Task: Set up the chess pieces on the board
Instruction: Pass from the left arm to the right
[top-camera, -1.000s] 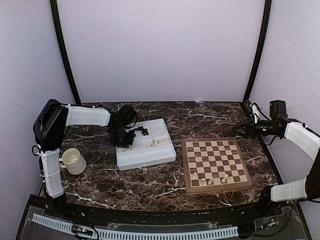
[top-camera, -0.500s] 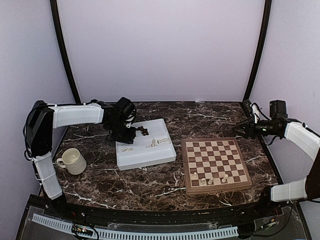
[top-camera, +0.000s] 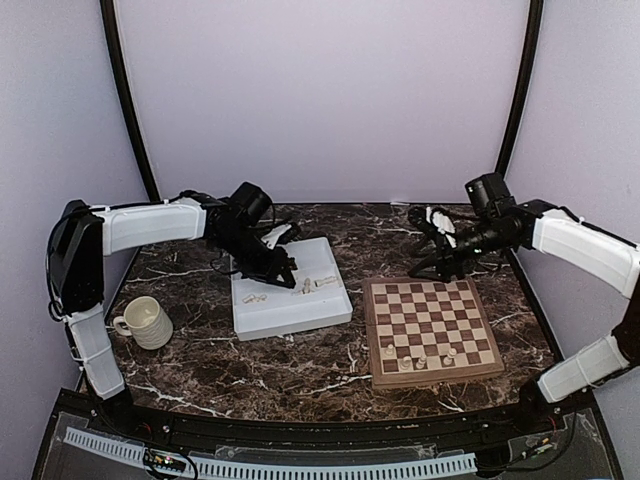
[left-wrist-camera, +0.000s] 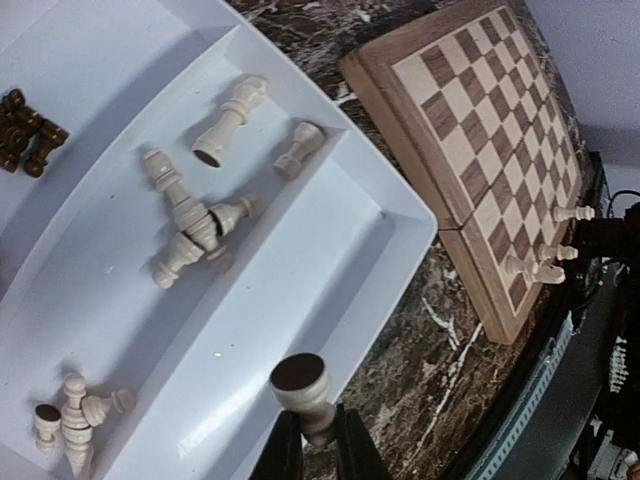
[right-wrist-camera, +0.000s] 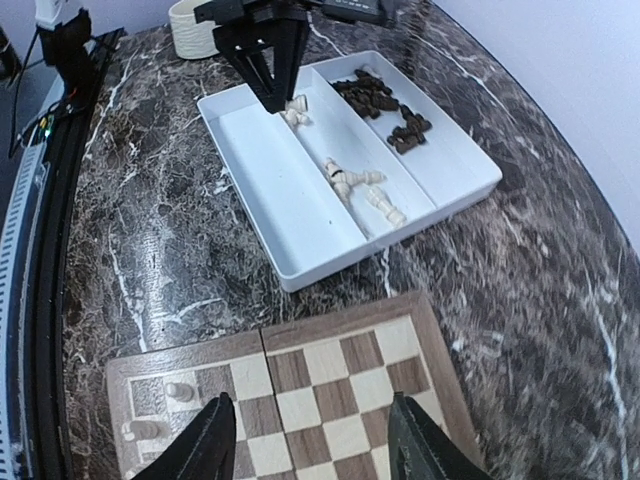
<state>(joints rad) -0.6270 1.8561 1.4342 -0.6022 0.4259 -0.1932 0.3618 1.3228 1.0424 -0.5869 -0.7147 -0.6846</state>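
Left tool (left-wrist-camera: 318, 432) pinches a cream piece (left-wrist-camera: 300, 382) above the white tray (top-camera: 290, 318).
Right tool (right-wrist-camera: 316, 445) hangs open over the board (top-camera: 430, 318); a few pawns (top-camera: 420, 360) stand on its near rows, and the mug (top-camera: 147, 322) sits well apart on the surface (top-camera: 300, 370).

The board (top-camera: 430, 310) holds a few cream chess pieces (top-camera: 405, 363) along its near edge (upright); a white tray (top-camera: 290, 312) sits left of it, a mug (top-camera: 147, 322) farther left.
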